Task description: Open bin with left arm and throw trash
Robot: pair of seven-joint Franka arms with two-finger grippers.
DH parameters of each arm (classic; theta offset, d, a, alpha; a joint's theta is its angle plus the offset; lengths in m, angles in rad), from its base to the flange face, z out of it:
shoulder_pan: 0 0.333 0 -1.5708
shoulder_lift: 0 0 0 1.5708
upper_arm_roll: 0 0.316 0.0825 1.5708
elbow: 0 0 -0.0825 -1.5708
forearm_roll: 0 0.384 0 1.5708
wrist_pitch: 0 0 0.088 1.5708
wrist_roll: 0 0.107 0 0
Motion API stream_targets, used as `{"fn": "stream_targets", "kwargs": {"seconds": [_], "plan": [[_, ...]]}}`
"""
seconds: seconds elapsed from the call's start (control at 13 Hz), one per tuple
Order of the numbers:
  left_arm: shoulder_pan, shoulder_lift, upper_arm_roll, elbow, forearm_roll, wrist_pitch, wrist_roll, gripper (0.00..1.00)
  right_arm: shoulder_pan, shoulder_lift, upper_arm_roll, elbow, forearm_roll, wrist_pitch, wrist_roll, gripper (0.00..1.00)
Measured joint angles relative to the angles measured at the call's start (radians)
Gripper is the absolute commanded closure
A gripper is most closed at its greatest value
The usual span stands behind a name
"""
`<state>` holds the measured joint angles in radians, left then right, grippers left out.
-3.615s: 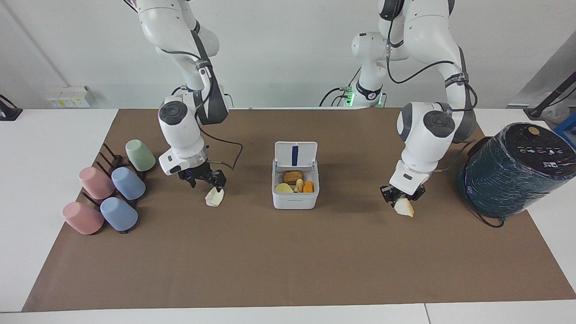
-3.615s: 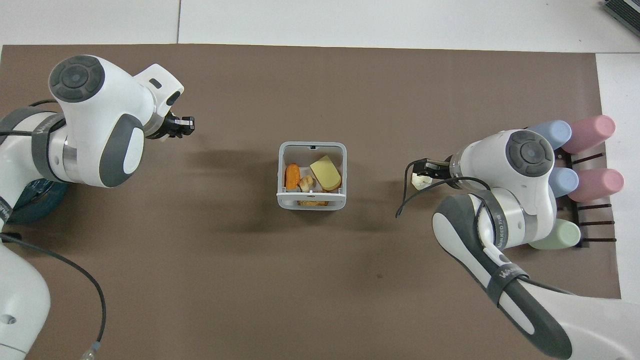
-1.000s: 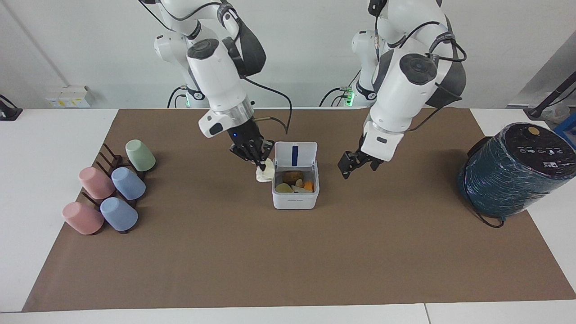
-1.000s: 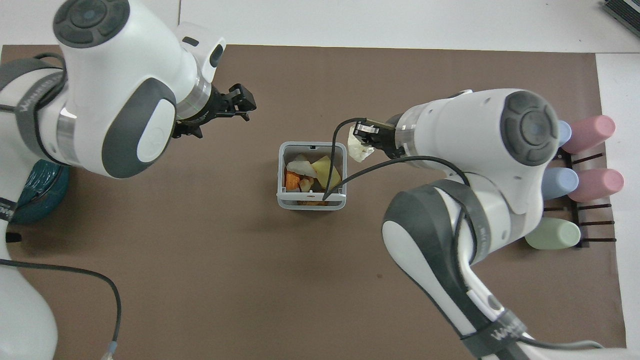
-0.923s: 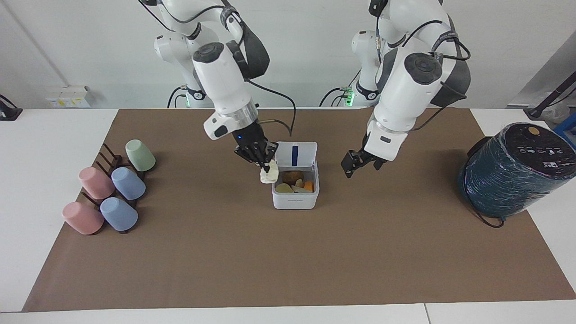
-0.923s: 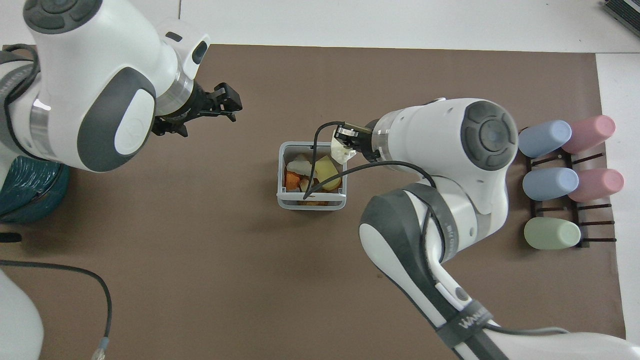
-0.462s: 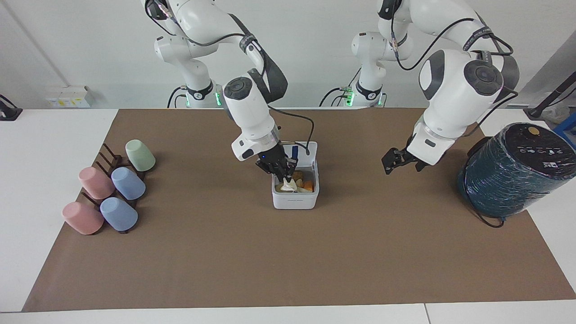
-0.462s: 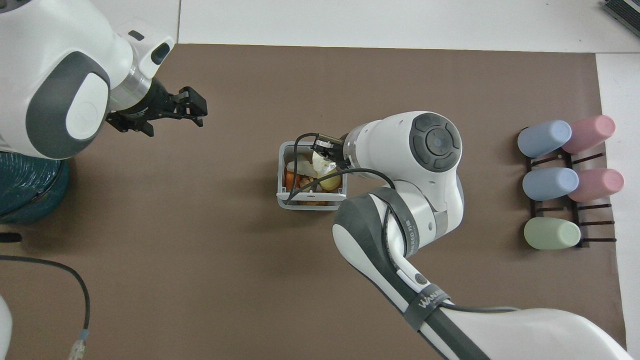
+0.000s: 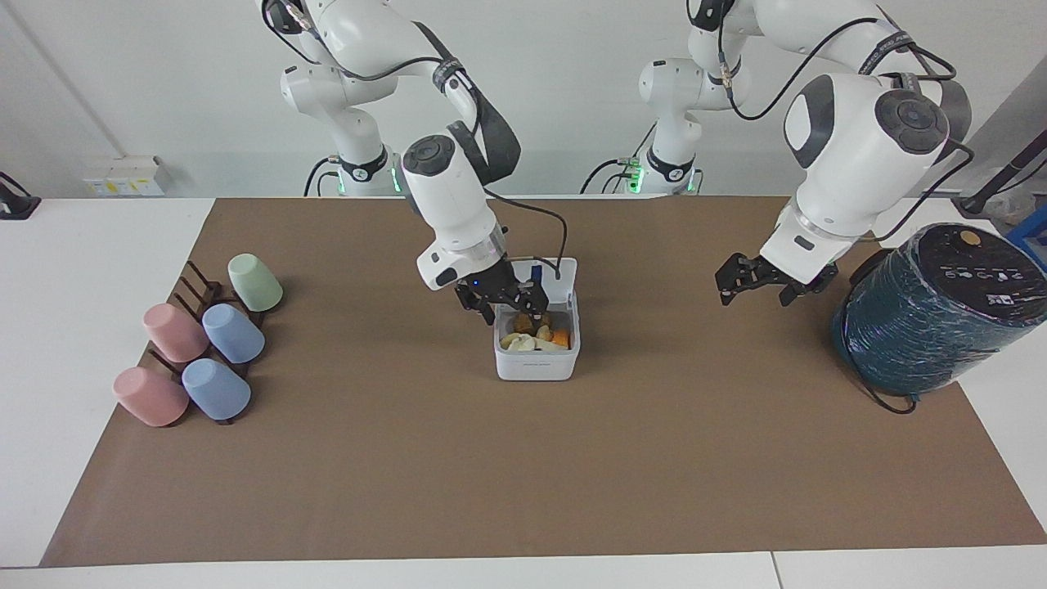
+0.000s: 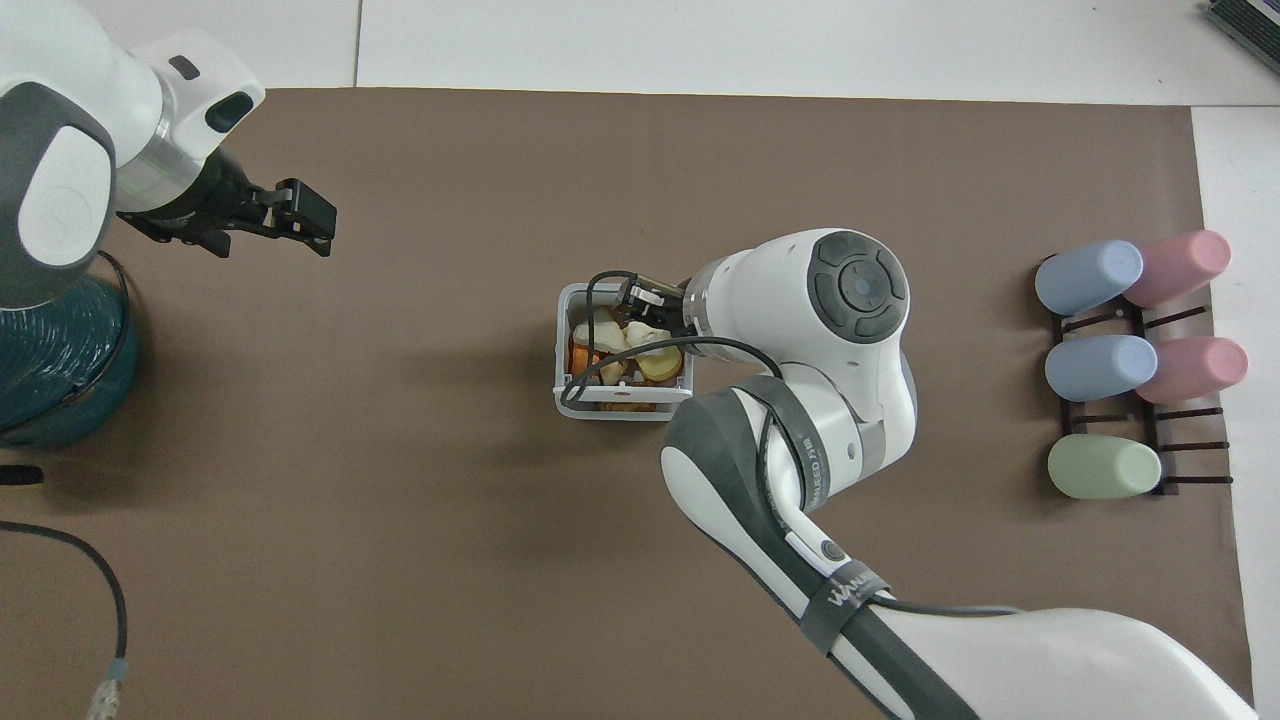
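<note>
The white bin (image 9: 536,365) stands mid-mat with its lid (image 9: 550,269) up and shows from above in the overhead view (image 10: 563,345). Several scraps lie in it, among them a cream-white lump (image 9: 520,341) (image 10: 598,331) and a yellow wedge (image 10: 658,362). My right gripper (image 9: 505,303) (image 10: 638,300) is open just over the bin's opening, holding nothing. My left gripper (image 9: 757,285) (image 10: 268,222) is open and empty, up over the mat between the bin and the teal cylinder.
A big dark teal wrapped cylinder (image 9: 932,315) (image 10: 55,350) lies at the left arm's end of the table. Pink, blue and green cups (image 9: 204,348) (image 10: 1130,350) lie on a dark rack at the right arm's end. A cable (image 10: 110,600) hangs near the left arm.
My right gripper carried the cream-white lump over the bin, opened and let it drop in. My left gripper moved away from the bin toward the teal cylinder, empty.
</note>
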<state>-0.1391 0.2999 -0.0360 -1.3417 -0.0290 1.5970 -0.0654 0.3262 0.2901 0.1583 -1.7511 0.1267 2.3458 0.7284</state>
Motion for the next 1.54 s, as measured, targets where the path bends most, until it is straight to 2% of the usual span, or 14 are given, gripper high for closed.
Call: {"fn": "stream_targets", "kwargs": {"seconds": [0.23, 0.38, 0.77, 1.0, 1.31, 1.54], "plan": [[0.008, -0.048, 0.0, -0.034, 0.001, -0.006, 0.023, 0.0, -0.077, -0.066, -0.01, 0.023, -0.221, -0.112, -0.027, 0.0], [0.017, -0.102, 0.0, -0.092, 0.002, -0.008, 0.042, 0.0, -0.127, -0.119, -0.011, 0.032, -0.261, -0.211, -0.103, 0.0], [0.06, -0.226, 0.002, -0.22, 0.003, -0.009, 0.094, 0.0, -0.251, -0.264, -0.027, 0.038, -0.256, -0.435, -0.345, 0.0], [0.071, -0.247, 0.002, -0.244, 0.003, -0.009, 0.102, 0.0, -0.253, -0.321, -0.101, 0.05, -0.235, -0.563, -0.453, 0.0], [0.073, -0.259, 0.001, -0.269, 0.003, -0.005, 0.102, 0.0, -0.253, -0.36, -0.216, 0.115, -0.159, -0.748, -0.586, 0.0], [0.076, -0.267, 0.002, -0.269, 0.007, 0.005, 0.102, 0.0, -0.253, -0.37, -0.241, 0.129, -0.131, -0.804, -0.614, 0.0]]}}
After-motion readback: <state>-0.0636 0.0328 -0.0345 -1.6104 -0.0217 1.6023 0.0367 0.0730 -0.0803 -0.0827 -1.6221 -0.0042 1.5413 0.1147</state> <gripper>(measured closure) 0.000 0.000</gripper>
